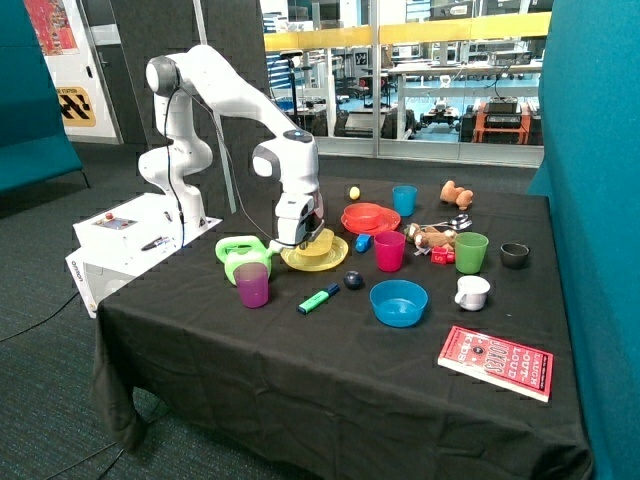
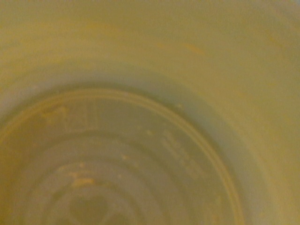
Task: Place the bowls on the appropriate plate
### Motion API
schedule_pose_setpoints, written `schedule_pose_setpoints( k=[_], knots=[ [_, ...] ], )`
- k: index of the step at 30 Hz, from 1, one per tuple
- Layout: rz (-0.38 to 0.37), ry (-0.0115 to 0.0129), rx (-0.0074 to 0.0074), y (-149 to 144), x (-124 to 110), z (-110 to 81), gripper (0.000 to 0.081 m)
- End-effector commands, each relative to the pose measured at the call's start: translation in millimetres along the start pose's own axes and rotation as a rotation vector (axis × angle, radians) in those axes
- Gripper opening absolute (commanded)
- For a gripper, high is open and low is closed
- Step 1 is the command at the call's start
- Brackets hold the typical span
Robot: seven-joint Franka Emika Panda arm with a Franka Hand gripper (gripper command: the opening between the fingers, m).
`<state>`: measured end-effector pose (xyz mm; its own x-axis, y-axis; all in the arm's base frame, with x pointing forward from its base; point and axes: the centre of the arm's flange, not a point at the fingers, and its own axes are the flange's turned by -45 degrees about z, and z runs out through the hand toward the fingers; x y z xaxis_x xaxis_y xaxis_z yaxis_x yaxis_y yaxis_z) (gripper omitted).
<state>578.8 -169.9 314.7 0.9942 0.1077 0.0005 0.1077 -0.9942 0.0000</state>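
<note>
Yellow bowl (image 1: 318,243) on yellow plate (image 1: 338,257), black-clothed table (image 1: 300,370).

The bench (image 1: 300,370) carries two plates, yellow (image 1: 300,262) and red (image 1: 352,222), three bowls, yellow (image 1: 318,241), red-orange (image 1: 368,213) and blue (image 1: 398,302), six cups, purple (image 1: 252,285), pink (image 1: 389,250), green (image 1: 470,252), blue, black and white, and one book (image 1: 495,362).
</note>
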Motion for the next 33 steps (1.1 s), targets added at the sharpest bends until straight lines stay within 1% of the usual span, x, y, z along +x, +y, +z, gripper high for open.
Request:
schedule_pose_setpoints(
  k=[1, 14, 33],
  knots=[
    [-0.004, -0.0005, 0.0, 2.3, -1.2, 1.8, 0.0525],
    [-0.008, -0.0005, 0.0, 1.6, -2.9, 2.4, 0.056],
    [-0.03, -0.0005, 0.0, -3.7, -4.9, -2.1, 0.0539]
  ],
)
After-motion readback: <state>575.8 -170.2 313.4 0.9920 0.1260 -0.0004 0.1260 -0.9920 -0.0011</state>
